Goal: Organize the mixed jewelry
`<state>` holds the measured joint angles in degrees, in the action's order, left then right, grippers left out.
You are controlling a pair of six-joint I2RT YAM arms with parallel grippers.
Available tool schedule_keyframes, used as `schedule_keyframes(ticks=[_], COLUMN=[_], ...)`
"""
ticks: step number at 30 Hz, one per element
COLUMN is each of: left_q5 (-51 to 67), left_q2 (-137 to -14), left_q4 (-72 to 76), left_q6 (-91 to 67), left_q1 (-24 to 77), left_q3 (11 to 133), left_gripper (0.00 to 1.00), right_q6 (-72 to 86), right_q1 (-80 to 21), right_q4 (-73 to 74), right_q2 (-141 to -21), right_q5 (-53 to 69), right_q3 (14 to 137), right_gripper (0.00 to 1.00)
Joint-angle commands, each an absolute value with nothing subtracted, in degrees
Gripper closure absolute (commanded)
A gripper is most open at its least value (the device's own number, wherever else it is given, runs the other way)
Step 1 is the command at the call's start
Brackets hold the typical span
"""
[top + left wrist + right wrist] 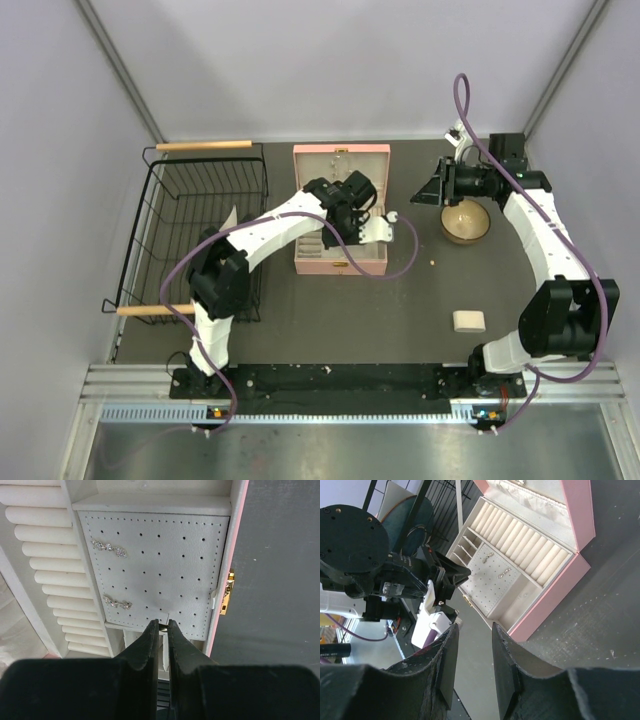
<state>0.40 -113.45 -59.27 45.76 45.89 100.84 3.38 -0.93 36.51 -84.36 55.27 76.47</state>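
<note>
L end effector point(163, 625) near-shut at earring pad point(170, 555) (earrings point(118, 603): wrist cams only); R end effector point(472, 652) open.

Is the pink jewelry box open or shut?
Open. The pink jewelry box has its lid swung back, exposing ring rolls and a perforated earring panel.

One pink box point(340, 165) lies open on the bench point(380, 320). Two sparkly earrings point(109, 547) sit on its dotted panel. Elsewhere: one wooden bowl point(465, 225), one wire basket point(205, 145), one pale block point(468, 321).
</note>
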Motion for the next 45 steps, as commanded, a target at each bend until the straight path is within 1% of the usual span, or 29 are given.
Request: schedule_keyframes(ticks=[1, 16, 45], left_q5=[0.9, 0.5, 0.5], left_q2=[-112.4, -113.7, -112.6], left_q4=[-57.2, -56.4, -56.1], left_q6=[45.7, 46.1, 46.1], left_q1=[45.5, 45.3, 44.5], left_q3=[102.8, 102.3, 100.0], left_gripper=[1.0, 1.0, 1.0], right_q6=[2.4, 2.3, 2.5], right_q1=[-0.2, -0.3, -0.3], right_q4=[35.2, 35.2, 35.2], right_q2=[-81.9, -81.6, -81.7], right_q5=[56.7, 56.9, 57.1], right_q3=[76.5, 75.9, 75.9], right_gripper=[0.67, 0.66, 0.67])
